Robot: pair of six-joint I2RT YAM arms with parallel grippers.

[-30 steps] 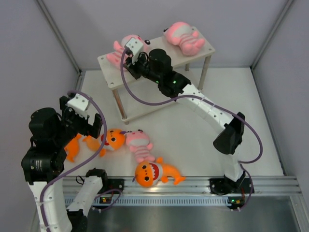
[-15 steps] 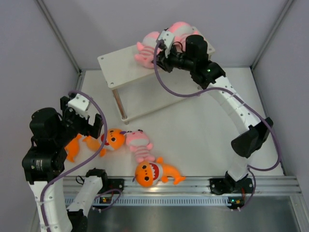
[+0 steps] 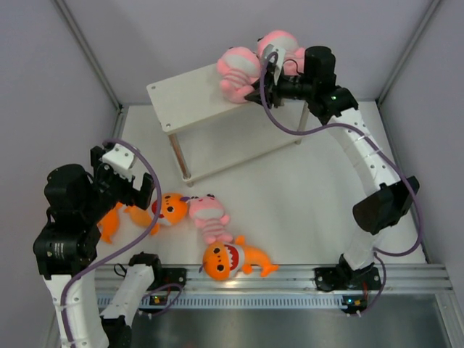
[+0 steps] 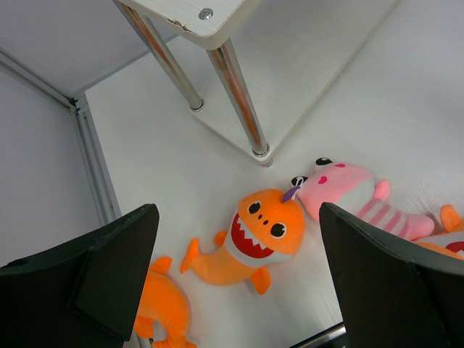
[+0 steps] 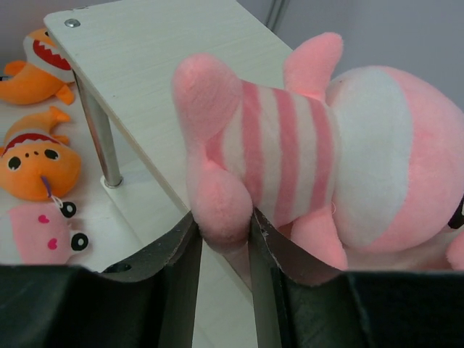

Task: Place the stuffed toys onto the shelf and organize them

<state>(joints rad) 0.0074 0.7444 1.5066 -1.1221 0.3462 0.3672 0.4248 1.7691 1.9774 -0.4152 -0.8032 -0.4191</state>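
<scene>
Currently right gripper is releasing plump, stripe-bellied pink toy; left gripper gapes wide, empty.

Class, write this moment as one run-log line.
right end effector: opening at pink toy on shelf | second pink toy: beside it | left end effector: open, near orange shark

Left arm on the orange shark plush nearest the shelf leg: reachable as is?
Probably yes. The open left claw hovers over that orange shark plush with nothing between; the pink striped plush beside its head crowds one side.
</scene>
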